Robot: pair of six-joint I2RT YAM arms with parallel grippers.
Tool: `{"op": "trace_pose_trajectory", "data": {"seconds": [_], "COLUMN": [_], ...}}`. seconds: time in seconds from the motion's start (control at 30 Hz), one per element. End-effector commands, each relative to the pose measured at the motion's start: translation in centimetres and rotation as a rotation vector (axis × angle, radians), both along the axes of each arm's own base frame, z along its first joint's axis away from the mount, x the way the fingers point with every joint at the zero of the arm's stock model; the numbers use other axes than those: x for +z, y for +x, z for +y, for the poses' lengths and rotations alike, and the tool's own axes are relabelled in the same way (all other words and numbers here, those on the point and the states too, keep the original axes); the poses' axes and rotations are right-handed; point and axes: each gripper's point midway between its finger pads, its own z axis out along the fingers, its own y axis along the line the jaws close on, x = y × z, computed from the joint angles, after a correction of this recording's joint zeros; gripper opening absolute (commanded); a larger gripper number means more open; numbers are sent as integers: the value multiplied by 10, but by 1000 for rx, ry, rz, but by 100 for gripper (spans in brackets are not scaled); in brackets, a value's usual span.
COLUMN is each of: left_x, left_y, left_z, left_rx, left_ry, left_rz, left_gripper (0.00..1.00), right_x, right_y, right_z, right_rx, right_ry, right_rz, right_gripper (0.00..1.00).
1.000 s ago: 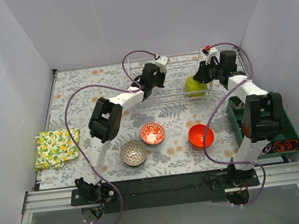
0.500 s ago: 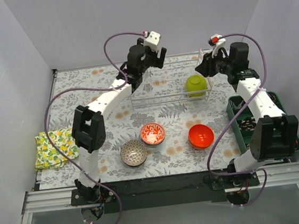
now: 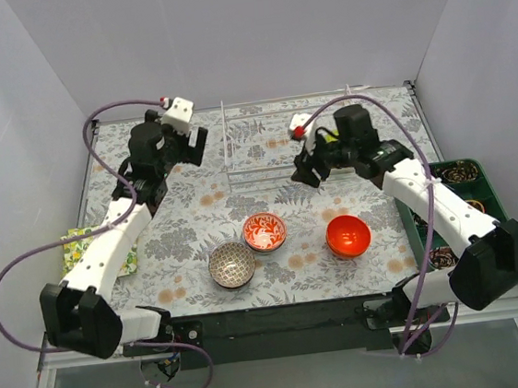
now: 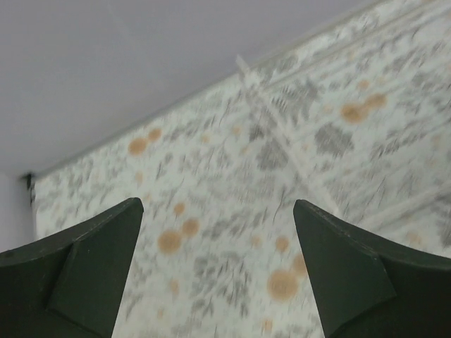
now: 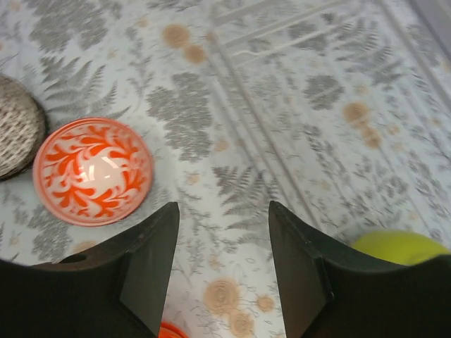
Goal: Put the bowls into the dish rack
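Note:
Three bowls sit on the floral mat: a red-and-white patterned one (image 3: 264, 232) (image 5: 91, 171), a dark patterned one (image 3: 231, 264) (image 5: 15, 135) and a plain orange-red one (image 3: 348, 236). The wire dish rack (image 3: 228, 151) stands behind them. A lime-green bowl (image 5: 397, 246) shows at the right wrist view's edge; the right arm hides most of it from above. My right gripper (image 3: 305, 169) (image 5: 223, 205) hangs open and empty in front of the rack. To the left of the rack my left gripper (image 3: 191, 148) (image 4: 217, 203) is open wide over bare mat.
A dark green compartmented tray (image 3: 484, 191) with small items lies along the right edge. A yellow patterned cloth (image 3: 80, 250) lies at the left edge, partly under the left arm. Grey walls close in the back and both sides.
Both arms have moved: the left swung far left, the right swung left and forward. Both grippers opened. The lime-green bowl stayed at the rack.

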Motion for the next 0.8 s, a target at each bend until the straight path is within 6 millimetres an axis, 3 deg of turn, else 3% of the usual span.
{"op": "trace_pose_trajectory", "data": {"seconds": [0.0,0.03,0.13,0.23,0.33,0.5,0.77], "left_x": [-14,-40,-40,-46,-41,-29,-28], "left_y": [-65,-80,-119,-143,-151,-152,-146], "left_z": [50,56,71,91,109,126,145], "left_rx": [40,47,58,102,166,222,294], "left_ry": [45,63,25,-19,-13,-40,-70], "left_rz": [52,130,132,171,160,135,112], "left_gripper": [89,89,89,89,89,90,90], "right_x": [-22,-29,-47,-66,-84,-97,-119], "right_y": [-58,-65,-86,-94,-107,-128,-136], "right_z": [40,43,61,70,78,94,104], "right_rx": [207,225,308,346,433,552,597], "right_ry": [-177,-217,-267,-298,-352,-395,-436], "right_rz": [-10,-8,-4,36,21,32,79], "right_gripper": [63,63,63,62,62,62,62]}}
